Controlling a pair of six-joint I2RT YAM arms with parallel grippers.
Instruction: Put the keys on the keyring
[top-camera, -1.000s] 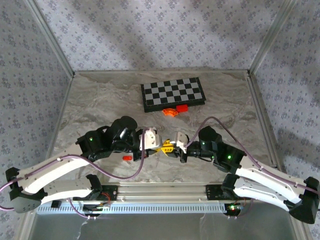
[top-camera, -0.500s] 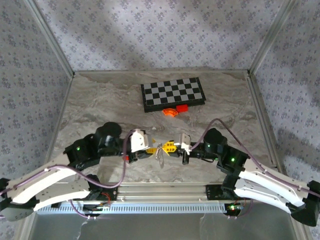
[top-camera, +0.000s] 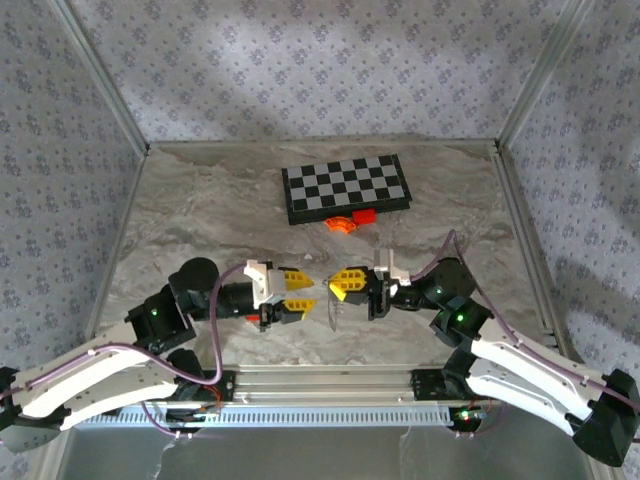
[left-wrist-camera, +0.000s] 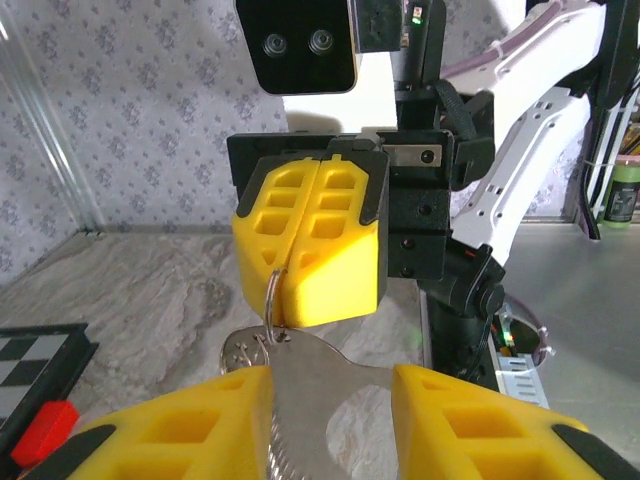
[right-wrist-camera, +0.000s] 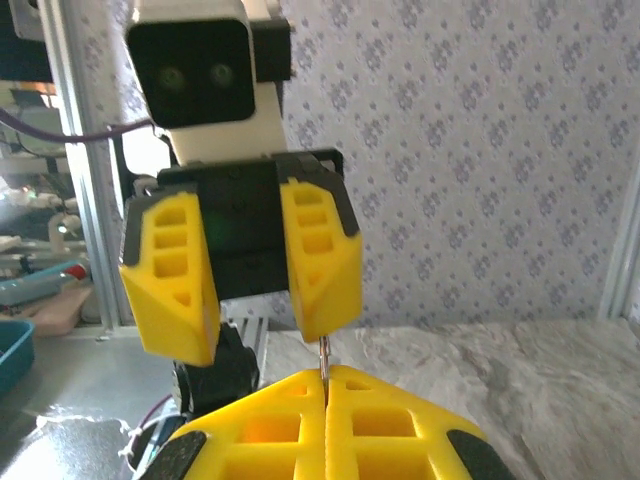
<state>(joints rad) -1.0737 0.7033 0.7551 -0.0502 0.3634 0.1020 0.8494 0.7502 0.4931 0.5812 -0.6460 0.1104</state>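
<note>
My right hand (right-wrist-camera: 325, 390) is clamped fully shut, and the thin wire loop at the top of the keyring (left-wrist-camera: 300, 385) is pinched in the seam between its two yellow fingers. The rest of the ring hangs free below, lifted off the surface (top-camera: 200, 210). Facing it almost nose to nose is my left hand (right-wrist-camera: 252, 325). Its fingers stand partly apart and grip nothing, and in the left wrist view the flat silvery body of the keyring dangles down into the gap between them without clearly touching either finger. A small red speck lies on the surface just beside the near side of the left hand. I take it to be the key (top-camera: 263, 320), though it is too small from above to be sure. The chessboard (top-camera: 346, 187) sits well apart at the far side and plays no part. The keyring looks light, stiff and slick. Being bare metal held by a thin wire, I judge it could twist or slide in the pads if nudged sideways, and the hanging part will swing with any quick wrist move. The key is likely just as light, and so flat that it will be hard to lift off the surface. I would take it by the red plastic head, which offers more grip than the blade, leaving the hole end clear to meet the ring. The keyring wants a hold on its flat body that leaves the opening exposed.
</note>
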